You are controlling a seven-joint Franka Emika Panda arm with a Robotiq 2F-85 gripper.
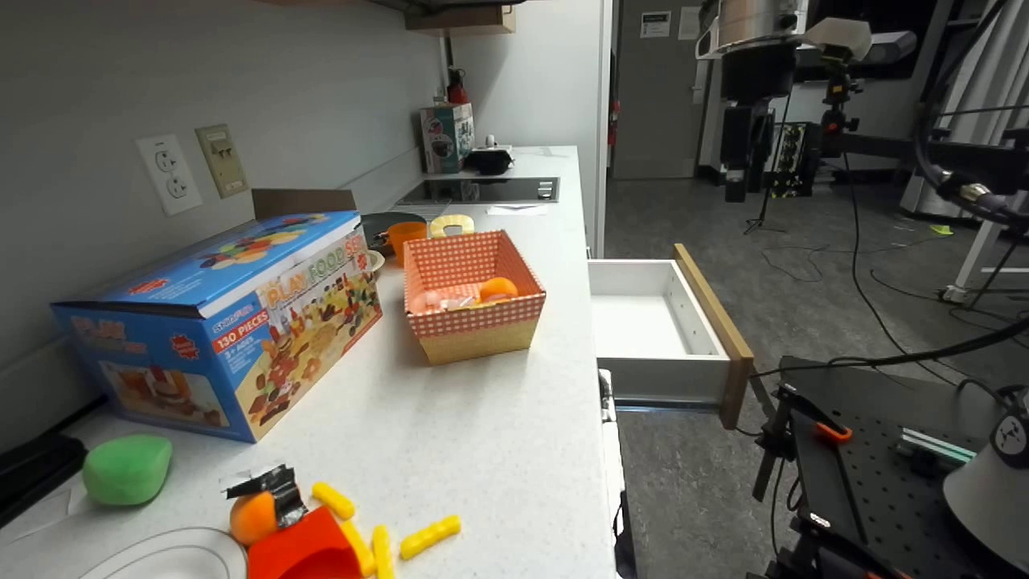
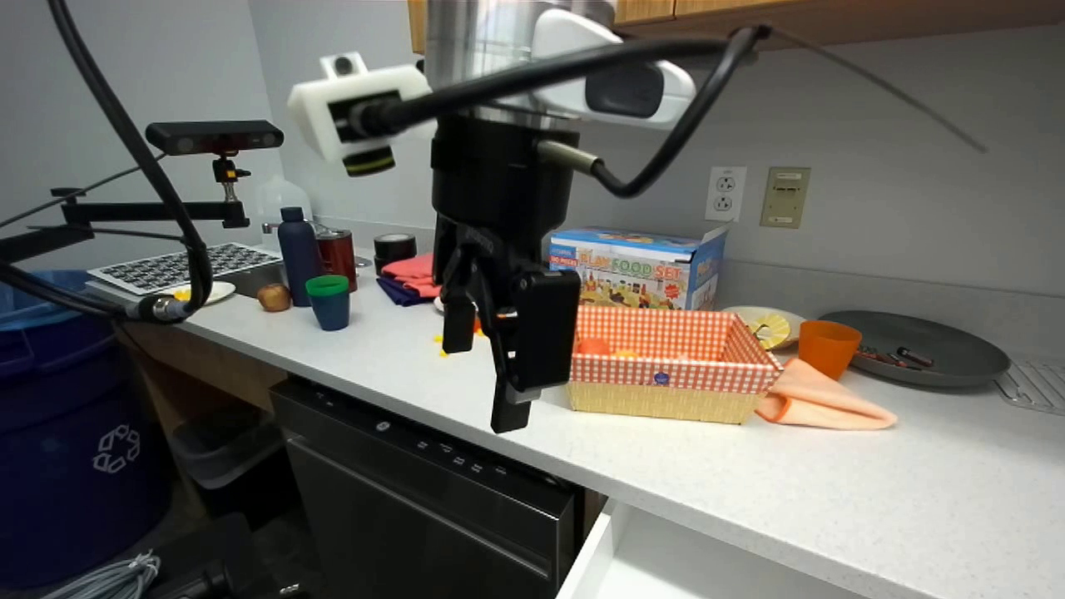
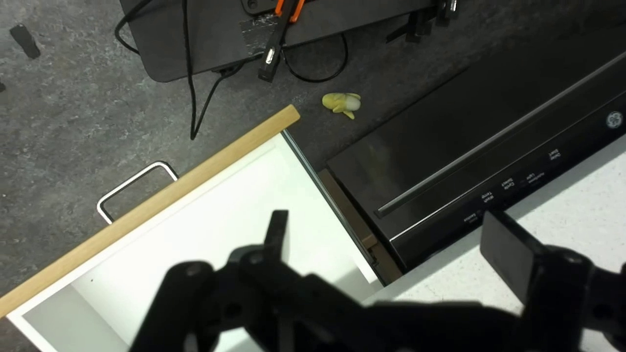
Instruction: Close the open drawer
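Note:
The drawer (image 1: 643, 322) is pulled out from under the counter. It has a white, empty-looking interior, white sides and a light tan wooden front. In an exterior view only its back corner (image 2: 666, 557) shows at the bottom edge. In the wrist view the drawer (image 3: 205, 234) fills the lower left, with a metal bar handle (image 3: 124, 188) on its front's outer side. My gripper (image 3: 386, 230) is open and empty, fingers wide apart. It hangs above the drawer and counter edge, touching neither. It also shows in both exterior views (image 1: 744, 177) (image 2: 482, 374), pointing down.
A white counter (image 1: 482, 418) carries a red-checked basket (image 1: 482, 346), a play food box (image 1: 297, 338) and loose toy food. A black dishwasher (image 3: 440, 161) adjoins the drawer. A black stand (image 1: 876, 458) is near the drawer front. A toy banana (image 3: 342, 102) lies on the floor.

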